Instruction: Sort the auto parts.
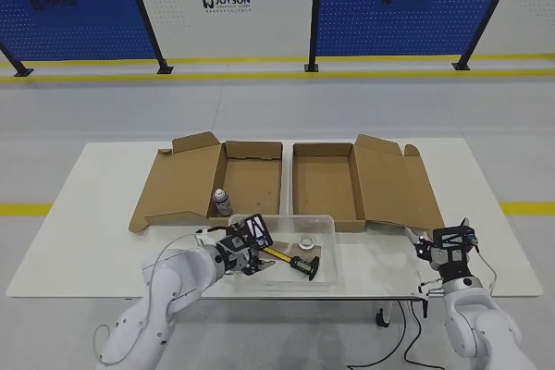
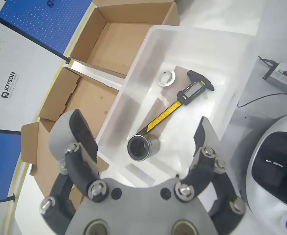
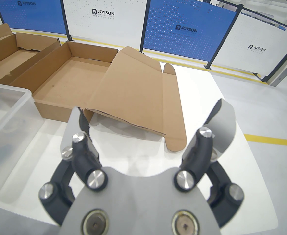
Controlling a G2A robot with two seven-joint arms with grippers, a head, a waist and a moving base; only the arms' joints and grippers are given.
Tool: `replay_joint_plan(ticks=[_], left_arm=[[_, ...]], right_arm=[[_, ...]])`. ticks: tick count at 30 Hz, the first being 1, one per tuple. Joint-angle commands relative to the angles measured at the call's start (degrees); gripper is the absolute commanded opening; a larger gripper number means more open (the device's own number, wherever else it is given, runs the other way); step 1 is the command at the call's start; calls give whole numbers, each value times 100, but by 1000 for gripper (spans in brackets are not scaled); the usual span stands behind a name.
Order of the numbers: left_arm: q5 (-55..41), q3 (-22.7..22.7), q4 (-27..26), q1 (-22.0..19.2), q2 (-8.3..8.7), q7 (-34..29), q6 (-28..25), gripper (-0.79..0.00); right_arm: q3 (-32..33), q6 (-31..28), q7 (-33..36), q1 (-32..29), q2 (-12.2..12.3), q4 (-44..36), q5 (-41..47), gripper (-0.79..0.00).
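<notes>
Left gripper (image 2: 140,118), jaws spread, above the bearing (image 2: 143,147) in the bin (image 2: 133,74): centre, descend, grip its sides.

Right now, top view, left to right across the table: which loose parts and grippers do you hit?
bottle-shaped part → left gripper → metal ring → right gripper
</notes>
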Motion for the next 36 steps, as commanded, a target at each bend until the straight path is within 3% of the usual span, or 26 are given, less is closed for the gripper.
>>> replay_joint_plan(ticks=[1,15,19,27,31,36], left_arm=[[-10,15,1,-17,3,1,-35,0],[-80,60,128,-5,4,99,109,0],[-451,112,320,-280,-9,-190,143,0],[-1483,367,919,-1080,-50,-1369,85,0],[-1751,533,1184,-1358,-48,-1846,-58,-169],[-1925,656,1430,-1561,-31,-2251,-86,-256]], right_arm=[[0,0,0,0,0,0,0,0],[0,0,0,0,0,0,0,0],[0,0,0,0,0,0,0,0],[0,0,0,0,0,0,0,0],[0,0,0,0,0,0,0,0],[0,0,0,0,0,0,0,0]])
